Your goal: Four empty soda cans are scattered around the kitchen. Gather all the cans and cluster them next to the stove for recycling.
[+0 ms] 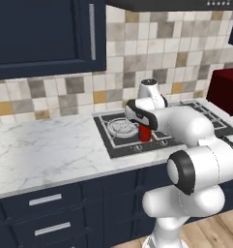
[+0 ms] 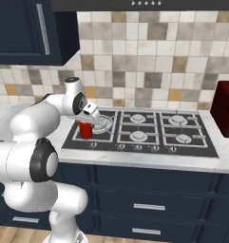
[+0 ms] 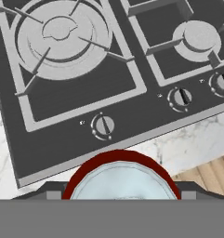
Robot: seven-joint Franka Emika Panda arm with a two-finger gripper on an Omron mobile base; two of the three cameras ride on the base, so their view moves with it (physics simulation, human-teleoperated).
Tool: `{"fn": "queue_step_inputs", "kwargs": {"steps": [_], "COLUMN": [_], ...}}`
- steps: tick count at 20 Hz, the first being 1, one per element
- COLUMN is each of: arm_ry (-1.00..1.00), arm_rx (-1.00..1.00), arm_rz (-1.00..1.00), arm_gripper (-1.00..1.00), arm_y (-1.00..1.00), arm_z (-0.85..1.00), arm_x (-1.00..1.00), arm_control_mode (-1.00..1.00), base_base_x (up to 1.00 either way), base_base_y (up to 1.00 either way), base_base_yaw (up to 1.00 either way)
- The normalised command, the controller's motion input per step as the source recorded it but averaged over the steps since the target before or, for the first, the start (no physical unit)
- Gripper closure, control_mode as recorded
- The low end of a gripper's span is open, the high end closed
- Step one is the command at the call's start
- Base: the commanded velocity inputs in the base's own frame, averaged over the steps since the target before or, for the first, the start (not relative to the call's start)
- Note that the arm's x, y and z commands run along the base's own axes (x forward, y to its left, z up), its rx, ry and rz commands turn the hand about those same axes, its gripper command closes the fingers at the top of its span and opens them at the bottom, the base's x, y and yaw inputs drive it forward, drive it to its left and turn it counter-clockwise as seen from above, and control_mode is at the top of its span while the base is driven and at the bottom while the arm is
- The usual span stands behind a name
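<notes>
small red cylindrical soda can (image 1: 145, 134) upright, clamped in two-finger gripper (image 1: 144, 130), hanging over front-left corner of black gas stove (image 2: 149, 130); marble counter (image 1: 45, 150) lies left.

We are in a home kitchen: a black gas stove (image 2: 144, 130) with light grey grates, round silver burners and a row of knobs (image 3: 103, 125) sits flush in a white marble counter (image 1: 45, 150). Behind it we see a wall of beige, grey and ochre mosaic tiles (image 2: 154, 61), and above it the edge of a dark range hood (image 2: 149, 4). Navy drawers with silver bar handles (image 2: 149, 207) run under the counter, a navy wall cabinet (image 1: 40, 34) hangs over it, and a strip of wood floor (image 1: 214, 232) shows below.
</notes>
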Motion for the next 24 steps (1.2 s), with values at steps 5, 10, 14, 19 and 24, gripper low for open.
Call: {"fn": "queue_step_inputs", "kwargs": {"steps": [5, 10, 14, 19, 24], "arm_ry": [0.00, 0.00, 0.00, 0.00, 0.00], "arm_rx": [0.00, 0.00, 0.00, 0.00, 0.00], "arm_rz": [0.00, 0.00, 0.00, 0.00, 0.00], "arm_gripper": [1.00, 1.00, 1.00, 1.00, 1.00], "arm_y": [0.00, 0.00, 0.00, 0.00, 0.00], "arm_z": [0.00, 0.00, 0.00, 0.00, 0.00], "arm_x": [0.00, 0.00, 0.00, 0.00, 0.00], "arm_control_mode": [1.00, 1.00, 1.00, 1.00, 1.00], "base_base_x": [0.11, 0.14, 0.17, 0.38, 0.11], "base_base_y": [0.68, 0.64, 0.62, 0.40, 0.06], "base_base_yaw": [-0.01, -0.01, 0.00, 0.00, 0.00]}}
